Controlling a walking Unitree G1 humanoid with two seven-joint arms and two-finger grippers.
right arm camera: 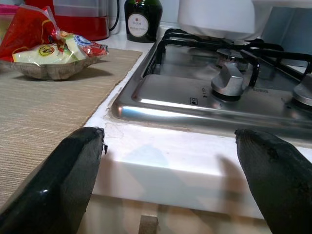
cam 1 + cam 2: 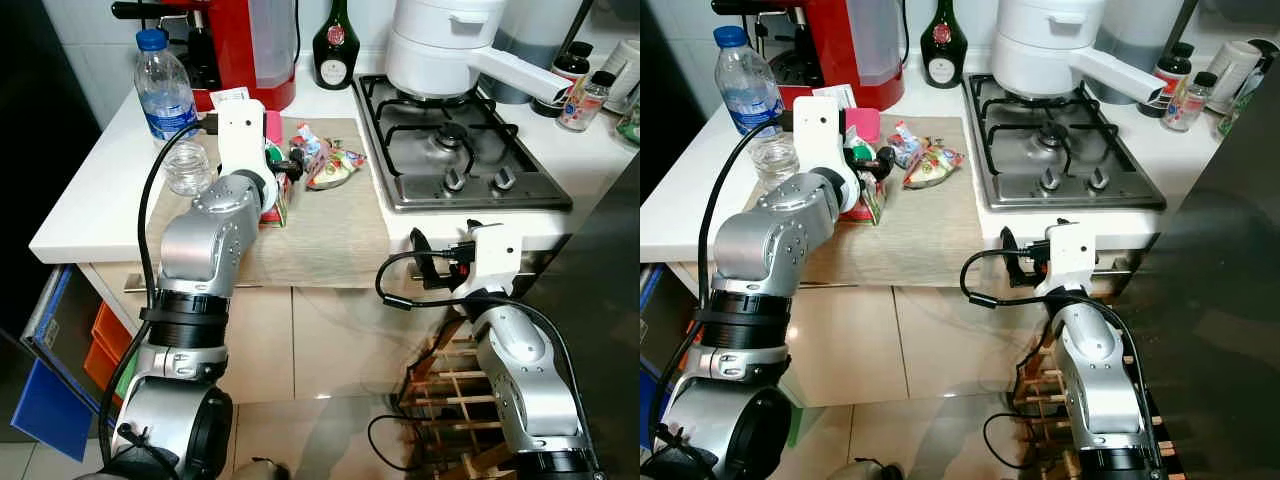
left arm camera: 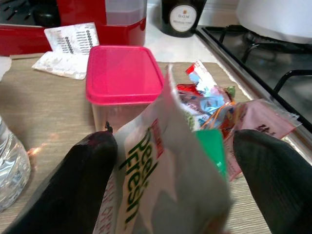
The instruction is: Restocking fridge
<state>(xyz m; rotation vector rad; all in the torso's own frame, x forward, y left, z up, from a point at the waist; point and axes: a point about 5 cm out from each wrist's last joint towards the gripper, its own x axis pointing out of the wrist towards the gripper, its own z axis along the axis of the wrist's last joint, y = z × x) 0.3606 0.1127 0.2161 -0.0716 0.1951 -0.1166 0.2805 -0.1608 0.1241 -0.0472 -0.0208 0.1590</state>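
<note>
A white and green bag printed "Fresh" (image 3: 156,170) stands upright on the beige mat (image 2: 330,235), with my left gripper (image 3: 174,139) open around it, one black finger on each side. In the eye view the bag (image 2: 280,203) sits by the left wrist. Just behind it is a clear box with a pink lid (image 3: 124,73). A pile of colourful snack packets (image 2: 330,160) lies on the mat toward the hob. My right gripper (image 1: 168,139) hangs open at the counter's front edge, below the hob (image 2: 460,140), with nothing between its fingers.
A water bottle (image 2: 165,90) and a glass (image 2: 187,165) stand left of the mat. A red coffee machine (image 2: 240,45) and a dark bottle (image 2: 333,45) line the back. A white pot (image 2: 440,45) sits on the hob. A wooden rack (image 2: 450,390) stands on the floor.
</note>
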